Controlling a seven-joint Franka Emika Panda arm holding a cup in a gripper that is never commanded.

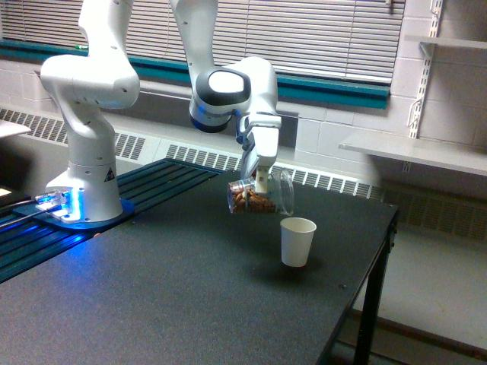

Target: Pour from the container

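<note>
A white paper cup (297, 242) stood upright on the dark counter (190, 304). Just above and behind it, toward the exterior view's left, the end effector (260, 182) pinched the clear plastic container (262, 198), tipped nearly sideways in the air, brown pieces (251, 201) gathered inside.

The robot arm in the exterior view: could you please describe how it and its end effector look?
The arm is glossy white with rounded segments and dark grey joint bands; its base shows a small black triangular marking and glows blue. The end effector is a slim, pale part below a boxy white wrist.
</note>
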